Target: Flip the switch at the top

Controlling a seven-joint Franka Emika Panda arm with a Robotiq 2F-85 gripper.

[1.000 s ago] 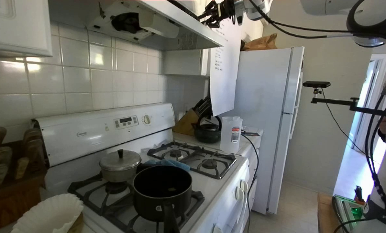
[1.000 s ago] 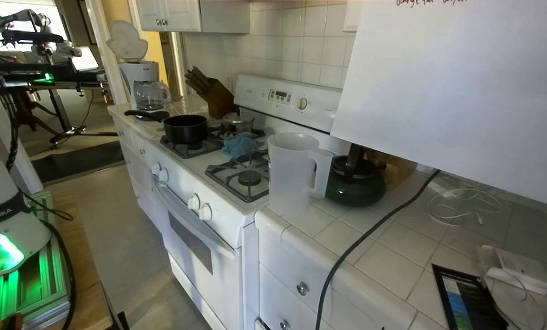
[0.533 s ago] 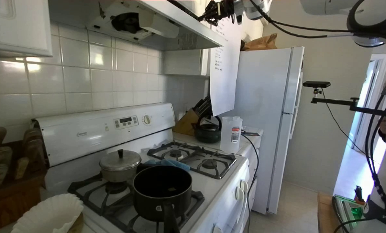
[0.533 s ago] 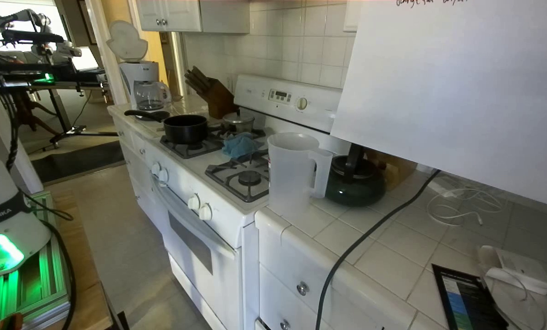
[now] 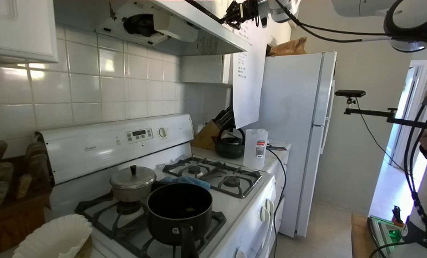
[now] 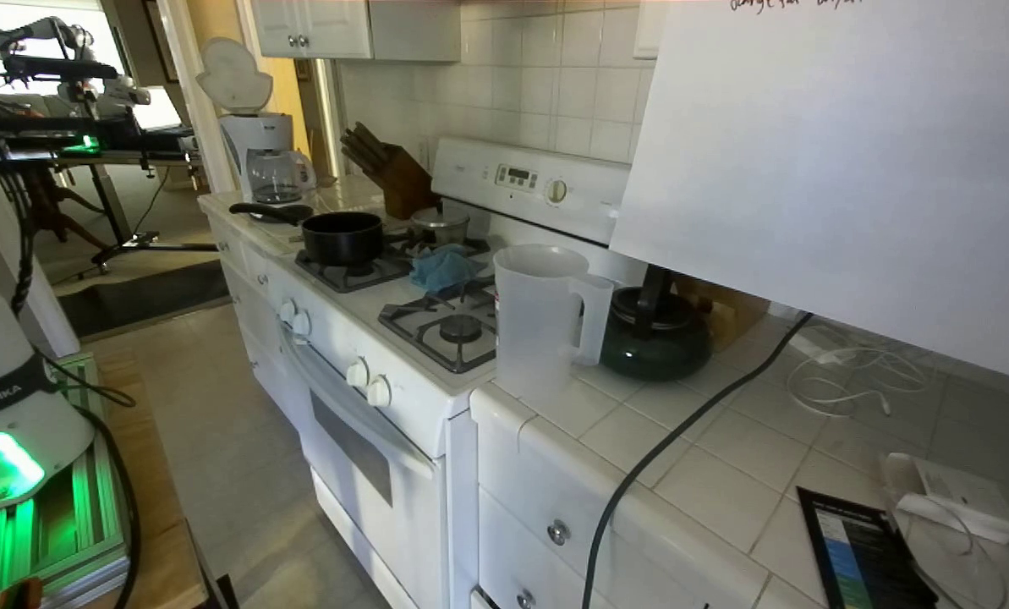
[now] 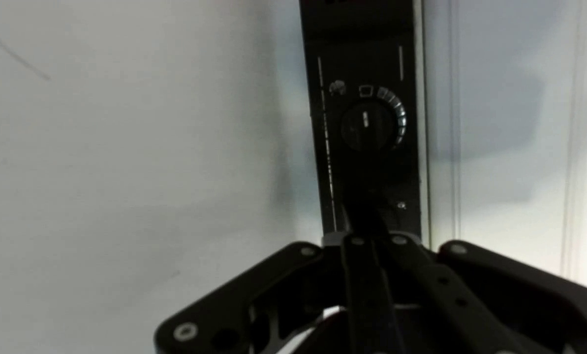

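A black control panel (image 7: 367, 59) runs up the wrist view. It carries a round dark knob (image 7: 368, 125) with a pale pointer line and an arc of marks. My gripper (image 7: 364, 214) is shut in front of the panel's lower part, below the knob, with nothing seen between its fingers. Its dark tips blend into the panel, so I cannot tell whether they touch it. The switch itself cannot be made out; it is hidden or out of view. In an exterior view, my gripper (image 5: 224, 19) points at the range hood's (image 5: 213, 30) front edge, by the end of a dark strip.
Below the hood, the stove (image 5: 116, 143) holds a black pot (image 5: 179, 211) and a lidded pot (image 5: 132, 182). A large paper sheet (image 5: 247, 79) hangs beside the hood. A plastic pitcher (image 6: 542, 321) and a dark kettle (image 6: 656, 338) stand on the counter.
A second ago the gripper's fingers were spread apart; they have come together. The arm has stayed in about the same place, and the stove and counter look unchanged.
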